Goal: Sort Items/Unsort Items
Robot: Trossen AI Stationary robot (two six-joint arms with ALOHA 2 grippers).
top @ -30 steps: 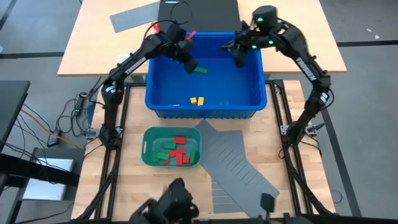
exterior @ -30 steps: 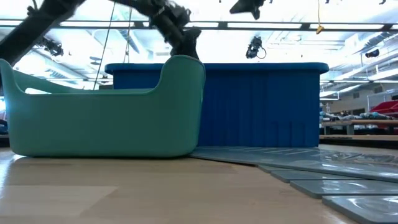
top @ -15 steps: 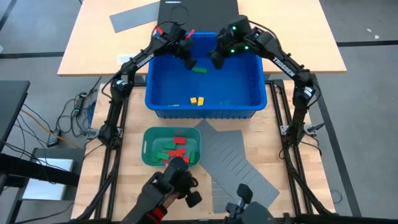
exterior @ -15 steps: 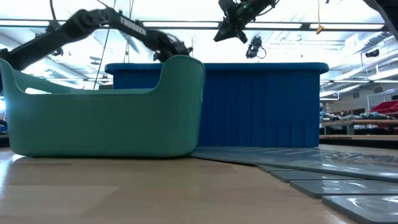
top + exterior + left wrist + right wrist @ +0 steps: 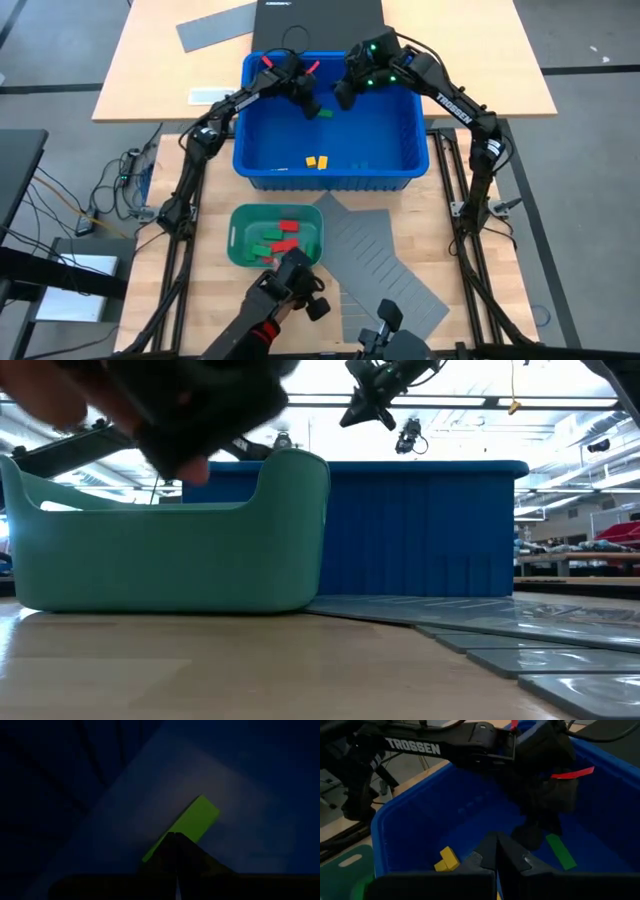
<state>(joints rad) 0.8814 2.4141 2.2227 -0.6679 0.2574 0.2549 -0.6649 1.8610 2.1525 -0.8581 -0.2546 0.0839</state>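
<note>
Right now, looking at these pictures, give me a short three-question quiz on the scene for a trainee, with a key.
1. True or false: the left tool is shut inside the blue bin.
2. Which colours are the blocks in the teal tray? A) red and green B) blue and yellow C) only yellow
3. Fill in: the block beside the left tool's tip is ____.

Key
1. True. The right tool is shut too, beside it over the bin.
2. A. Red blocks and green blocks lie there.
3. Green: the green block lies on the bin floor; two yellow blocks lie nearer the front wall.
</note>
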